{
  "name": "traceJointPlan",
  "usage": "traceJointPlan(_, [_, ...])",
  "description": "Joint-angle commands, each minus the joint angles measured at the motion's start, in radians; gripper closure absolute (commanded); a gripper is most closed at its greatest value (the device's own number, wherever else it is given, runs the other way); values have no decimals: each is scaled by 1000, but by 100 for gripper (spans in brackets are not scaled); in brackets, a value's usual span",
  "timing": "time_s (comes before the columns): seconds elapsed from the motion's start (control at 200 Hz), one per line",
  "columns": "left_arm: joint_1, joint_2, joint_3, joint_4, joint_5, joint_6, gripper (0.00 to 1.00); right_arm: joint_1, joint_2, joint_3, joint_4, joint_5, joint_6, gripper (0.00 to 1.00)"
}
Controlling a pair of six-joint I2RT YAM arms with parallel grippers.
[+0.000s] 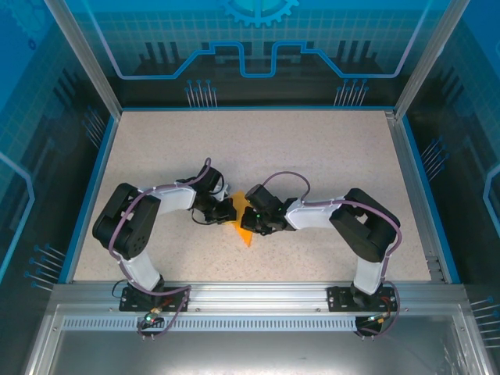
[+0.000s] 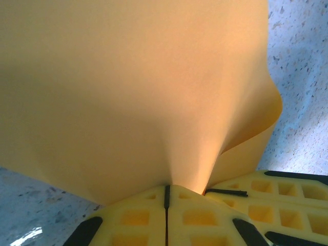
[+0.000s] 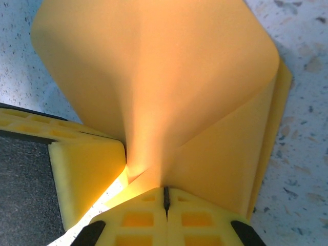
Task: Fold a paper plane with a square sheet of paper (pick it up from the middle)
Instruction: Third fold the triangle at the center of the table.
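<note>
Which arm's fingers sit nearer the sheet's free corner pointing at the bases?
The right fingers: the sheet's corner pokes out just below them; the left fingers pinch farther off.

The square sheet of paper is plain orange-yellow and has no marks. It is not flat. It is folded over, so that stacked layers show along one edge, and its surface bends in soft curves. One part is pinched between the closed fingers of the right gripper, and the sheet spreads out ahead of them. The closed fingers of the left gripper pinch it just beside. From above, a pointed corner sticks out past both pairs of fingertips.
</note>
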Motion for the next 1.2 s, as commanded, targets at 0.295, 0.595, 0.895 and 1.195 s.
traceJointPlan(0.295, [-8,33,-19,-35,-39,31,93,6,-22,-25,-24,10,-13,97])
traceJointPlan(0.595, [-7,33,-19,-38,-39,37,93,12,-41,-41,-19,12,-10,97])
traceJointPlan(0.895, [-9,29,-18,-44,-34,38,93,13,-19,-19,-13,3,-12,97])
traceJointPlan(1.195, [-10,36,-22,-42,-29,40,93,14,12,0,-2,-13,-11,97])
